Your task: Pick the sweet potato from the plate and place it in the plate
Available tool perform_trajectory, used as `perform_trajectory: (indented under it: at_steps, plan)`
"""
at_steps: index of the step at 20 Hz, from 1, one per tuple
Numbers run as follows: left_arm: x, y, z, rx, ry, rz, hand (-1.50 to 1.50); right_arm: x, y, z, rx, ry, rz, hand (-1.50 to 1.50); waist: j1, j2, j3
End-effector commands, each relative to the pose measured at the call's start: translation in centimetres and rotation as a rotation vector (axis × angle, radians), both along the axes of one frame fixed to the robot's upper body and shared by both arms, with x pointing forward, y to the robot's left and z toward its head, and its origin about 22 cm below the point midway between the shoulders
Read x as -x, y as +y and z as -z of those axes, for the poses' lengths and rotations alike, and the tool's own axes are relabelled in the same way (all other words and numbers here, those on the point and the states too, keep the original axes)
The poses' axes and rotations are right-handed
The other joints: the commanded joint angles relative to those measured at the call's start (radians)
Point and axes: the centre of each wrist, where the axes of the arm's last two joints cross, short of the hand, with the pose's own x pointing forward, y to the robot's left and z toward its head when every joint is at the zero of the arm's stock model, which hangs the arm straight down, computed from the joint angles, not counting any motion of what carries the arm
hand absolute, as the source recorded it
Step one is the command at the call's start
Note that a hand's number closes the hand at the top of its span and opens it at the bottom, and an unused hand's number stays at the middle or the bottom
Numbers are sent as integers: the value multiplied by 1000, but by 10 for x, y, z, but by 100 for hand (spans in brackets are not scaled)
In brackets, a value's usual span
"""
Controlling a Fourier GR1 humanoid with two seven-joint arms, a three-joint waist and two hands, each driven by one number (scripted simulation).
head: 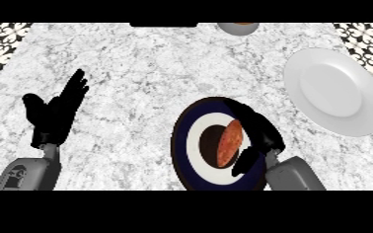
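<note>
Curling over the dark blue plate (180,145), the right hand (262,133) is open around the sweet potato (231,140), not yet holding it. Its fingers (244,111) are bending along the far and right side of the vegetable, while the thumb (244,163) is hooking in below it. The sweet potato is showing as a reddish-orange sliver over the plate's dark middle, its right part hiding under the black hand. A dark patch is lying just to its left. Whether the vegetable is resting on the plate or hanging just clear of it, I cannot tell. The hand and its grey forearm (295,175) are also covering the plate's right rim, and the lower edge of the view is cutting off the plate's near rim.

The white plate (328,89) is sitting well apart, up and to the right on the marble counter (146,74), its right rim running to the edge of the view.

The left hand (55,113) is resting at the view's left with its fingers straight and pointing up, thumb spread.

At the top edge, a bowl (238,27) and a dark flat shape (164,24) are showing only as slivers, too little to identify further.
</note>
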Motion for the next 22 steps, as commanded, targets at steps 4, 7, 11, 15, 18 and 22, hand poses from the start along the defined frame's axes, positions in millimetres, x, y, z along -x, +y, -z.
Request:
perform_trajectory:
  at_steps: [4, 7, 11, 15, 18, 22]
  plan:
    - [3, -13, 3, 8, 17, 5, 0, -2, 14, 30, 31, 51, -94, 150, 4, 3, 2]
    - [0, -19, 1, 15, 10, 26, 0, 4, 5, 20, 18, 39, -190, 150, 1, 3, 2]
    - [-9, -13, 20, 0, -13, 0, 0, 4, 25, 11, -10, 20, -169, 150, -3, 3, 2]
    - [12, 0, -7, -1, -10, 13, 0, -9, 21, 12, -18, -8, -135, 150, 3, 2, 2]
    - [-10, 3, -3, -14, -15, 18, 0, -37, 39, -3, 48, -9, -117, 150, 3, 4, 2]
    - [-10, -7, -7, 13, -5, 21, 0, -60, 45, -22, 62, -131, -25, 150, 8, 3, 2]
